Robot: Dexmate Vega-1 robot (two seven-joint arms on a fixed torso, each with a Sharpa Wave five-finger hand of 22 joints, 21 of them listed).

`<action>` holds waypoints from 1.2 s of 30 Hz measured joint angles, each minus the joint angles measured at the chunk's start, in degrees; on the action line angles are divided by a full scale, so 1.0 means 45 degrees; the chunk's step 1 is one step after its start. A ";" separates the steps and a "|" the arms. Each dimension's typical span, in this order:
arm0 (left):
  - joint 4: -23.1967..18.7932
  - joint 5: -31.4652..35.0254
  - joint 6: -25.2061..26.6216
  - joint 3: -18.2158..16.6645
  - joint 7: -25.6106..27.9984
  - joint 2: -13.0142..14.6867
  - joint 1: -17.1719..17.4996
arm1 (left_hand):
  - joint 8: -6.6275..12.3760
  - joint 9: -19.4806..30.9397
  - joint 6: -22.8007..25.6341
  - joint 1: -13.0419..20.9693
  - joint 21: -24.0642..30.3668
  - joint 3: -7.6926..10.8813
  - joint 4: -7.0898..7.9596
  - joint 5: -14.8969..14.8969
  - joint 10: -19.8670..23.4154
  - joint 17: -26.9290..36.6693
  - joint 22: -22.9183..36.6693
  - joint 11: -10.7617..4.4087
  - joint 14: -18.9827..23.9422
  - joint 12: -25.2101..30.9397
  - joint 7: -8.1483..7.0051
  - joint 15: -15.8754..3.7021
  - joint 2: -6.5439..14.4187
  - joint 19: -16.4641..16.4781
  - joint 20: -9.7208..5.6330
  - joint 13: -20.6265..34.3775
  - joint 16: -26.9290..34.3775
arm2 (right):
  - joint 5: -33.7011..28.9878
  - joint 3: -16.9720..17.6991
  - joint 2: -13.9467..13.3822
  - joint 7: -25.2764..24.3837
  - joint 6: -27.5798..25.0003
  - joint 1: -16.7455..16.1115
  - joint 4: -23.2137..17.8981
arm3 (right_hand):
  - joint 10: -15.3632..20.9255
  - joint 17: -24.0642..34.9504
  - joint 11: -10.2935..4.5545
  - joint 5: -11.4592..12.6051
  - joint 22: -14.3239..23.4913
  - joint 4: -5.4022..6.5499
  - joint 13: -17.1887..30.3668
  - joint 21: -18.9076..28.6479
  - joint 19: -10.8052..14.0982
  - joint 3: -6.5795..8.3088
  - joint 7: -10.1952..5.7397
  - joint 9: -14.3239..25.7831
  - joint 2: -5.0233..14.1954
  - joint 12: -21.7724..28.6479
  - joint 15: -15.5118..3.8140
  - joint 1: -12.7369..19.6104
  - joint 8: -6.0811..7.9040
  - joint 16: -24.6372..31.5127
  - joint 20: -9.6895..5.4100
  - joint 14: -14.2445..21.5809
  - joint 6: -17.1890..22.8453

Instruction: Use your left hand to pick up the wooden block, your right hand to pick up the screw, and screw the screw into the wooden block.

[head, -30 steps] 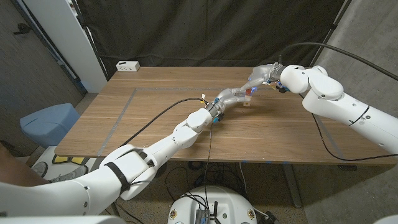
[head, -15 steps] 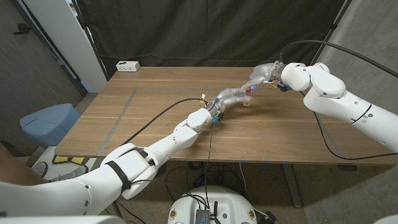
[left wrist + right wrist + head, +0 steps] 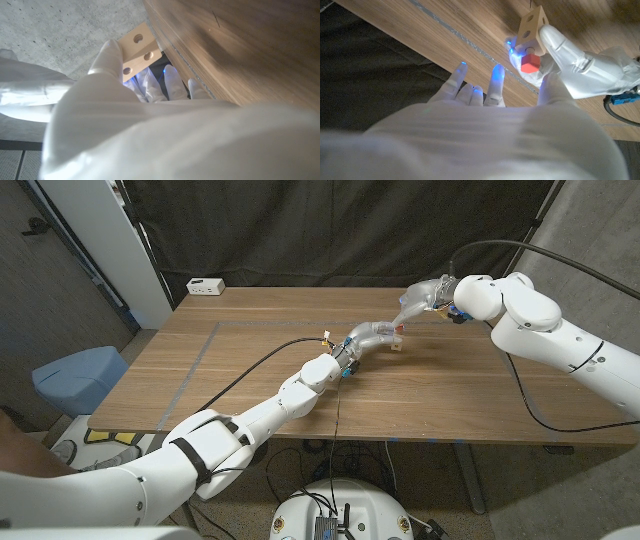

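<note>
My left hand (image 3: 368, 337) holds the pale wooden block (image 3: 397, 344) at the table's middle back, low over the wood. In the left wrist view its thumb and fingers (image 3: 107, 57) clamp the block (image 3: 137, 47), whose face shows three holes. A red-headed screw (image 3: 530, 63) sits in one face of the block (image 3: 532, 22), beside the left hand (image 3: 580, 70). It appears as a red speck, the screw (image 3: 397, 330), in the head view. My right hand (image 3: 422, 297) hovers a short way behind and right of the block, its fingers (image 3: 492, 82) spread and holding nothing.
A white socket box (image 3: 205, 285) lies at the table's far left corner. Grey tape lines (image 3: 200, 350) mark the left part of the wooden table (image 3: 450, 395). A black cable (image 3: 250, 370) runs along my left arm. A blue seat (image 3: 75, 375) stands off the left edge.
My right hand has opened beside the block, leaving the red screw in it. The left hand with the block has hardly moved.
</note>
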 measured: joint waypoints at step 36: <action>0.1018 -0.0103 -0.0262 0.0020 -0.0272 -0.0414 -0.0404 | -0.0049 0.0000 0.0000 0.0000 0.0000 0.0000 0.0000 -0.0049 -0.0005 0.0020 0.0000 -0.0005 0.0000 0.0000 0.0000 0.0000 0.0000 -0.0001 0.0000 0.0000 0.0000 | -0.1393 -0.0299 0.0429 0.0900 0.1184 0.0427 0.0398 | -0.0320 0.0074 -0.1581 0.0090 0.0003 -0.0360 -0.0003 0.0003 -0.0178 0.1147 -0.1670 0.0146 -0.0310 0.0201 -0.0141 0.3115 0.0293 0.0160 0.0180 -0.0361 0.0974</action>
